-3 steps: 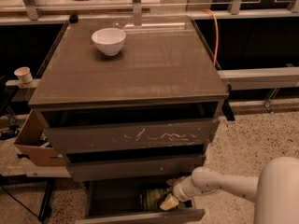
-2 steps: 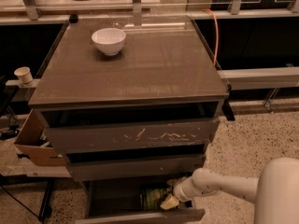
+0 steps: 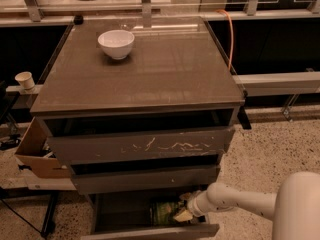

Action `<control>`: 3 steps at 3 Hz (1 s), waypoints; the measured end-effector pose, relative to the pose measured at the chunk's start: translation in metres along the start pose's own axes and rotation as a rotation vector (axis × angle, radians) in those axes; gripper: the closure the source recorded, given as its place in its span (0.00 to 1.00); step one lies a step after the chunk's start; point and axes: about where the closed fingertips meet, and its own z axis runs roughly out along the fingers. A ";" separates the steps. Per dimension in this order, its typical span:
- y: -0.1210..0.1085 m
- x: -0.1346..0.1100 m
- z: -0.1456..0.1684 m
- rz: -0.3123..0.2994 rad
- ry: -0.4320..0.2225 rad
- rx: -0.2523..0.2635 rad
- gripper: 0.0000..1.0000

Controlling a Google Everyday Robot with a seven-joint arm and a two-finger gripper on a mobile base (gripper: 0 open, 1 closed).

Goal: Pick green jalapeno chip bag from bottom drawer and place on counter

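The arm has shifted slightly since a second ago; bag and drawers sit where they were.

- gripper (image 3: 184,209) is down inside the bottom drawer (image 3: 150,231), entering from the right and reaching left. It sits at the right edge of the green jalapeno chip bag (image 3: 162,212), touching or just beside it.
- Can't tell whether the gripper is closed on the bag or only up against it; dim in there and the tip blends into the foil.
- Bag lies on the drawer floor, right of centre, close behind the drawer's front panel. It lies left of the gripper. Long axis: can't tell, it reads roughly as wide as deep.
- Judgement: grasp step, lift not yet begun.
- Tight edge: the middle drawer front (image 3: 145,179) hangs just above the wrist, with the scratched drawer front (image 3: 135,146) above that. A straight lift looks blocked; the bag likely has to come out toward the front before going up.
- counter (image 3: 165,69) is well above. A white bowl (image 3: 116,44) sits at its far left; the near and right areas look open for placing, and the right side is nearest the arm.
- Risk: a thin edge pinch on crinkly foil could slip on the way out.
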 end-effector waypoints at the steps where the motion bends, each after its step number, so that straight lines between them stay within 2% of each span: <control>1: -0.007 0.017 0.013 0.009 -0.004 0.013 0.39; 3: -0.019 0.038 0.038 0.019 -0.027 0.034 0.42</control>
